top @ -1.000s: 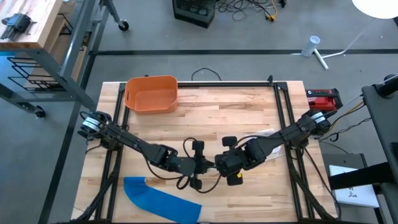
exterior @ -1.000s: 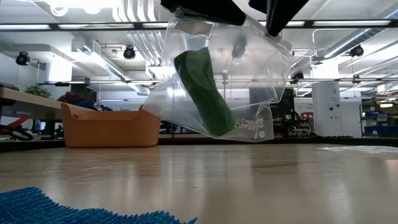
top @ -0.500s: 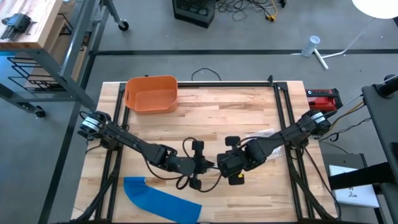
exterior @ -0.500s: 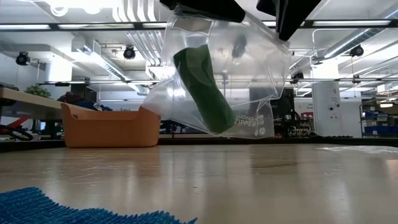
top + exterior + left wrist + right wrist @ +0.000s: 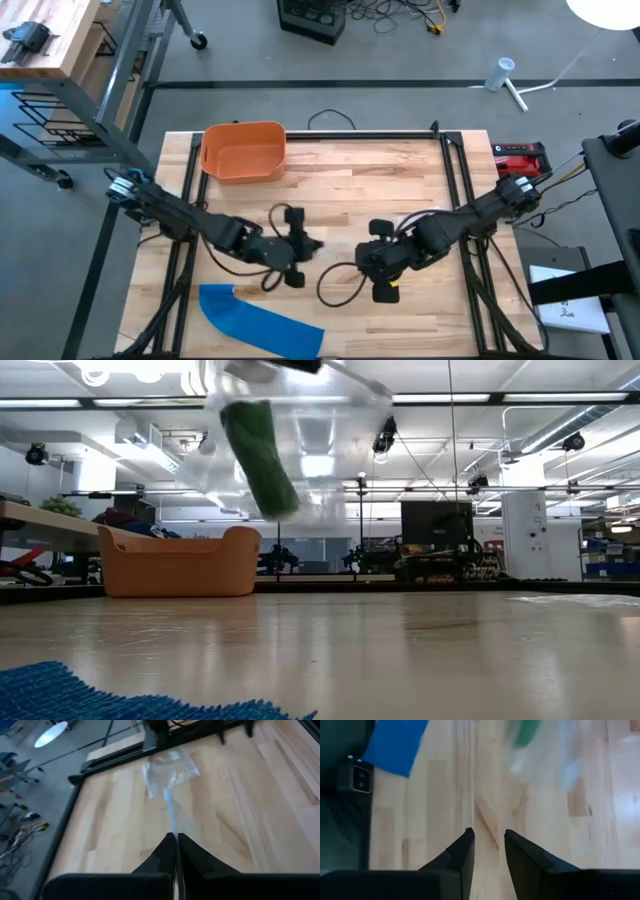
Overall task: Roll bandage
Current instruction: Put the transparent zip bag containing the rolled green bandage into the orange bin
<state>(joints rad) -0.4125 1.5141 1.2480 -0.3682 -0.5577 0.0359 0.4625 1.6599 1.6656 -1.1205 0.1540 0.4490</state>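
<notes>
Dangling from the pressed-together left claw [image 5: 175,851]: clear bag [image 5: 300,450], green bandage roll [image 5: 259,455] inside.

Nothing readable anywhere in these shots, honestly. No legible text, labels, brands or numbers on the table, the arms or the room behind it.

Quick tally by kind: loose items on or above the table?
Orange bin: 1
Blue cloth: 1
Green bandage roll: 1
Clear plastic bags: 2, the lifted bag and the flat bag
Total: 5
</notes>
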